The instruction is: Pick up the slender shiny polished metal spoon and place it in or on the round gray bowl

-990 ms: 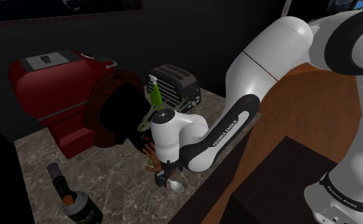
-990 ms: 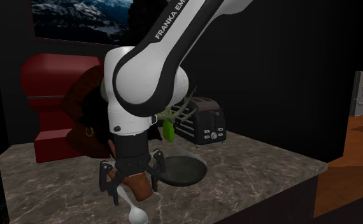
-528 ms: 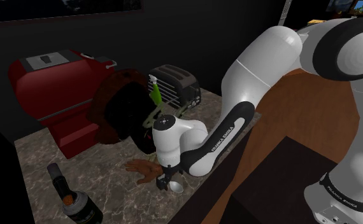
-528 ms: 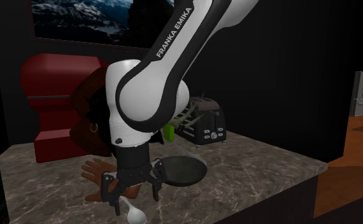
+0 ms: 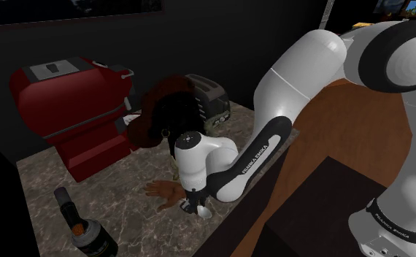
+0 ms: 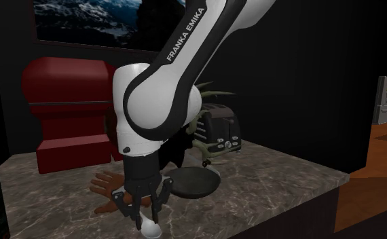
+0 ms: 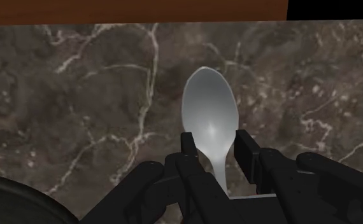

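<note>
Jaws of the gripper (image 7: 213,145) straddle the pale spoon (image 7: 209,118) where scoop meets handle, low on the marble counter (image 7: 78,95) near its front edge, probably for lifting toward the dark round bowl (image 6: 195,182) just right and farther back.

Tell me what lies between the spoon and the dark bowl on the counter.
Bare marble counter: the wrist view shows nothing resting between the spoon and the dark bowl.

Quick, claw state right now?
Claw: open around the neck of the slender shiny grey metal spoon, which lies on the marble counter.
</note>
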Controlling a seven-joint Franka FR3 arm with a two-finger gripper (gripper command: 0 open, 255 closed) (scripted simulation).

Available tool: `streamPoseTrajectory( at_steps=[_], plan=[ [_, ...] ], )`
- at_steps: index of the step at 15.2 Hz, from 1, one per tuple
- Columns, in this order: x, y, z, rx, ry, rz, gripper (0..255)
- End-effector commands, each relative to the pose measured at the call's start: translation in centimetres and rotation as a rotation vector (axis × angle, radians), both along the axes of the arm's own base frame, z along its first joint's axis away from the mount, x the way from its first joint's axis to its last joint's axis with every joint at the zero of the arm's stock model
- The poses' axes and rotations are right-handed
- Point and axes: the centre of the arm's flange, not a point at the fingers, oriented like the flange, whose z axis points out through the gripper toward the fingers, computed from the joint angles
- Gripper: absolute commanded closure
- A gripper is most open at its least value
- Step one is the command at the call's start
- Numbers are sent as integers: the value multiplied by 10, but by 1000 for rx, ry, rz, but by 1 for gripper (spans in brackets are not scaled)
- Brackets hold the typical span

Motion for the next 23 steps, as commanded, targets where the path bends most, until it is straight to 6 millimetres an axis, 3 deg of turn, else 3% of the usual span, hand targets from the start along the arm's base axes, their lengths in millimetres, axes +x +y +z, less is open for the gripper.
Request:
streamPoseTrajectory(
  at_steps=[1,6,23],
  plan=[
    [-1,0,-1,-1,3,1,255],
    [-1,0,-1,-1,3,1,255],
    [-1,0,88,-1,3,1,255]
  ],
)
